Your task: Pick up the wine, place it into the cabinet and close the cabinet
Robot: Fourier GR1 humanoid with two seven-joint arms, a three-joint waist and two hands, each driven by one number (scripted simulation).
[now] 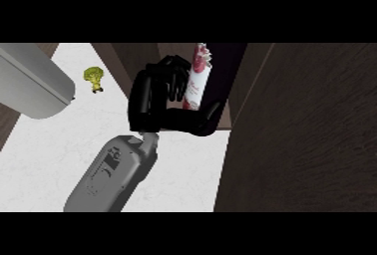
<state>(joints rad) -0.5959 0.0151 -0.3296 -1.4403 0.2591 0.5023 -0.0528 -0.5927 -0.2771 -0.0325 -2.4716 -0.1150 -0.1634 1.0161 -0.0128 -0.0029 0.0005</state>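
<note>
The wine bottle (pixel 197 74), with a white and red label, is held in my right hand at the dark opening of the cabinet (pixel 234 64). My right hand (pixel 151 99) reaches up from the lower middle of the view. Its fingers curl against the bottle's left side and its thumb hooks round the bottle's base on the right, so it is shut on the bottle. The hand hides the bottle's lower left part. The cabinet door (pixel 309 129), a wide dark brown panel, stands open at the right. My left hand does not show.
A grey object (pixel 29 84) fills the upper left corner. A small yellow-green vegetable (pixel 94 78) lies on the white counter (pixel 52 159) left of the cabinet. Brown cabinet wall (pixel 121 57) stands behind the hand.
</note>
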